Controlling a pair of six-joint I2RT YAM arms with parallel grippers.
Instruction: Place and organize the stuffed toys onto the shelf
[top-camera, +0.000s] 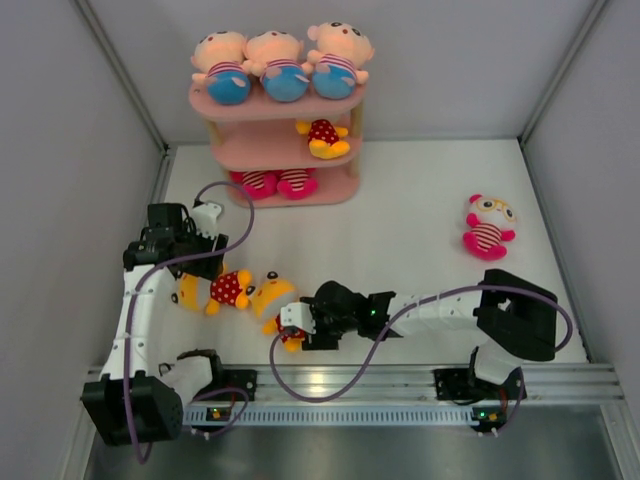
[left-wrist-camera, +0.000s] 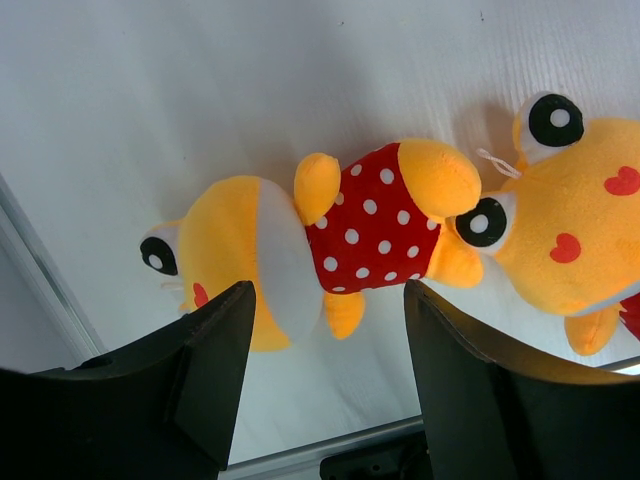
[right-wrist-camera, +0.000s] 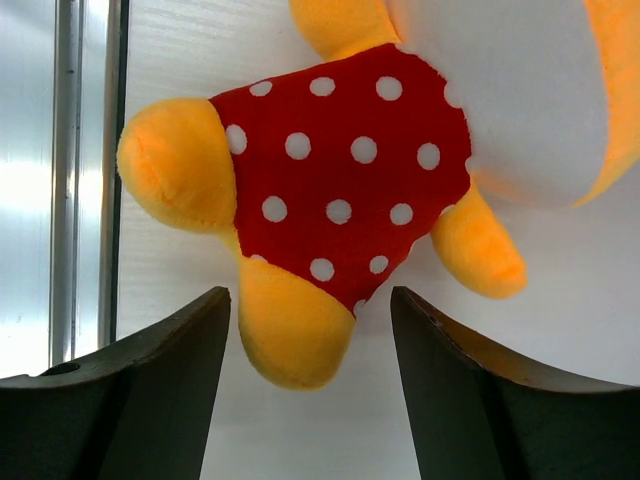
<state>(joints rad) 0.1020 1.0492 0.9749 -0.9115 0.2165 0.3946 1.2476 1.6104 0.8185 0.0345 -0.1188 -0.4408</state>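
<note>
The left fingers (left-wrist-camera: 215, 380) stand spread apart with nothing clamped. In the left wrist view they straddle the left yellow doll (left-wrist-camera: 370, 230). Part of its pale-muzzled head and one arm fall in the gap, and neither finger clearly touches the plush.

Seen from above, take 12 o'clock as the far side of the bench (top-camera: 400, 230). The left yellow doll lies flat, face up, at about 8 o'clock. Its long axis runs 9 to 3, with the head at 9 and the feet at 3. The feet rest right against the head of the right yellow doll (top-camera: 272, 296).

The right fingers (right-wrist-camera: 180, 390) are likewise parted and hold nothing. In the right wrist view the right yellow doll's red polka-dot body fills the space ahead of them, and one leg reaches down into the gap. This doll lies near 7 o'clock, its long axis about 11 to 5. The head is at 11 and the feet point at 5, toward the near rail.

The pink shelf (top-camera: 290, 108) stands at about 11 o'clock.
- **Top board:** three peach-headed dolls (top-camera: 278, 68) sit side by side, heads toward 12 and blue bottoms at the front edge.
- **Middle board:** a shelved yellow doll (top-camera: 323, 138) sits toward the 3 o'clock end.
- **Bottom board:** two striped dolls (top-camera: 277, 183) lie next to each other. Only their red-striped bodies show, and the heads are hidden beneath the board above.

A loose striped doll (top-camera: 488, 228) lies on the bench at about 2 o'clock, well apart from both arms. Its long axis runs roughly 12 to 6, head at 12.
</note>
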